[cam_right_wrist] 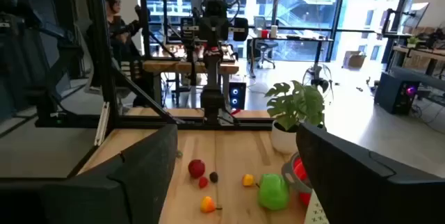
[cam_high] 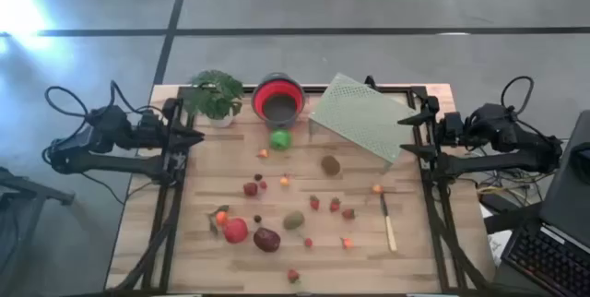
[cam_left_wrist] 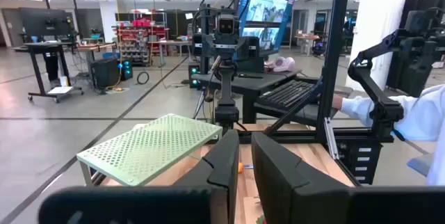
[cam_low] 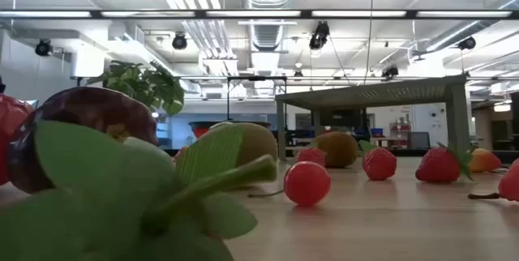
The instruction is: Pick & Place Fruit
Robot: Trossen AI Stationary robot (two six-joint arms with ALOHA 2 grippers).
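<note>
Fruit scattered mid-table, both arms parked at the edges

Fruit lies loose across the wooden table (cam_high: 212, 154), between the two arms and touched by neither. At the far left edge the left gripper (cam_high: 191, 136) waits with its fingers (cam_left_wrist: 226, 165) pressed nearly together, holding nothing; it sits just beside the potted plant (cam_high: 215, 95) and well apart from every piece. Nearest that side, toward the front, are a small orange piece (cam_high: 221, 216), the red apple (cam_high: 235, 231) and the glossy maroon plum-like fruit (cam_high: 266, 239), close together. Behind them sits a small red piece (cam_high: 251, 188), and farther back the bright green apple (cam_high: 280, 138) rests just in front of the red-and-grey bowl (cam_high: 278, 97). Toward the middle lie a greenish-brown kiwi (cam_high: 293, 220) and a darker brown kiwi (cam_high: 330, 163), with tiny strawberries (cam_high: 314, 203) dotted between and around them. A pale green perforated rack (cam_high: 359, 117) stands at the back right. A small orange piece (cam_high: 377, 188) sits near the knife (cam_high: 388, 223). At the right edge the right gripper (cam_high: 407, 136) hangs with its fingers (cam_right_wrist: 149, 168) spread wide and empty, the fruit well apart from it.
</note>
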